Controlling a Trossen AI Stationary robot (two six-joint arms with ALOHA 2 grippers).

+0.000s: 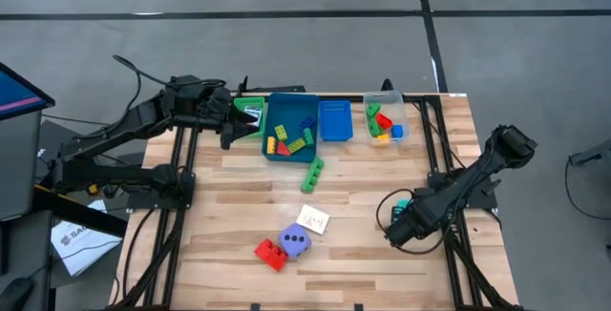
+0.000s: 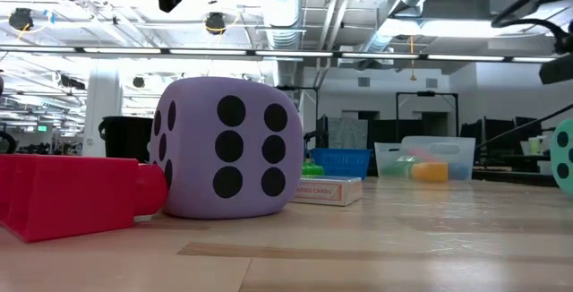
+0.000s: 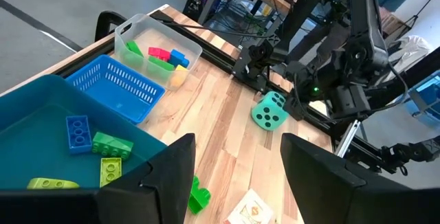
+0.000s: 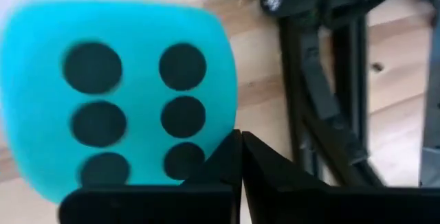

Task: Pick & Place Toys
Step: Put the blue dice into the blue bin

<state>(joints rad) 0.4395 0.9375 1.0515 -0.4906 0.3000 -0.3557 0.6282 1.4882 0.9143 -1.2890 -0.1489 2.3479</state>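
Right gripper [image 4: 239, 157] sits low at the right edge of the wooden slatted table [image 1: 363, 244], fingers pressed together with no gap between them and nothing pinched; the teal foam dice cube with black dots [image 4: 120, 97] lies just beside the closed tips, on the tabletop near the black frame rail [image 4: 323, 114]. The fingers appear to have met beside the cube rather than around it, so I judge the grasp missed. To do this step well: reopen the fingers wide, back off slightly, re-centre so the cube falls between the pads on two opposite flat faces, then descend and close gently, since soft foam will squash and may squirt out if caught on a corner. Keep clear of the rail while turning. Left gripper [image 3: 234, 176] hovers just left of the deep teal plastic bin [image 3: 41, 107] at the table's far edge, fingers apart, empty; the bin holds blue, green and yellow building bricks. Next to it are the blue mesh basket [image 1: 334, 120] and the clear plastic tub [image 1: 387, 120] with mixed bricks. On the table near the front: purple dotted dice cube [image 1: 294, 241], red plastic brick [image 1: 270, 252] touching it, white picture card [image 1: 314, 219] just behind, and a green brick [image 1: 312, 174] in front of the bin. Much sorting remains.
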